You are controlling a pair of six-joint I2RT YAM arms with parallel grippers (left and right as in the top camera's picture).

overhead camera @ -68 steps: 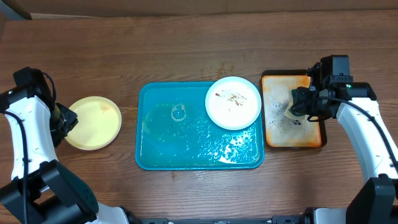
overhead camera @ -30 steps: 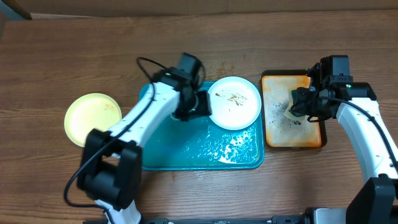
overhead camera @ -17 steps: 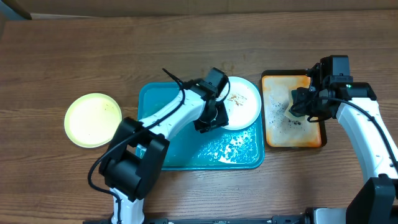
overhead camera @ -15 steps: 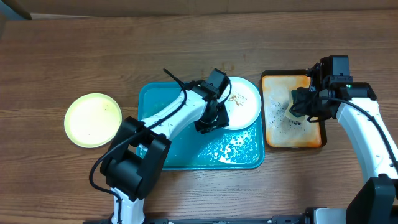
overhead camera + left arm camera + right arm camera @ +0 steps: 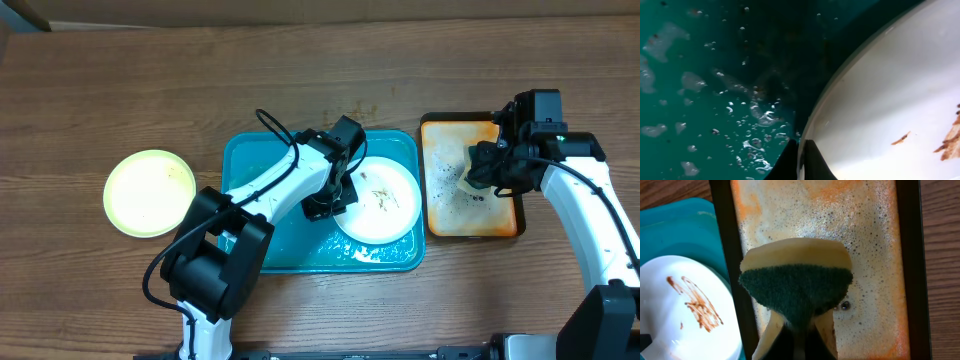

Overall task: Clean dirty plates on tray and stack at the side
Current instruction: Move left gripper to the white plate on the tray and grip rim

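Observation:
A white plate (image 5: 380, 203) with brown smears lies in the right part of the wet teal tray (image 5: 262, 235). My left gripper (image 5: 334, 200) is shut on the plate's left rim; in the left wrist view the fingers (image 5: 801, 160) pinch the white plate's (image 5: 890, 100) edge above the tray (image 5: 700, 75). A pale yellow-green plate (image 5: 150, 192) lies on the table at the left. My right gripper (image 5: 480, 172) is shut on a yellow and green sponge (image 5: 796, 282) over the orange tray. The plate (image 5: 685, 310) and the teal tray (image 5: 685, 230) also show in the right wrist view.
The small orange, black-rimmed tray (image 5: 448, 215) with soapy foam (image 5: 870, 255) stands just right of the teal tray. Water drops and foam patches cover the teal tray floor. Bare wooden table lies behind and in front.
My left arm swung from the yellow-green plate to the white plate, took its left rim, and the plate moved down from the tray's back right corner. The right arm has not moved.

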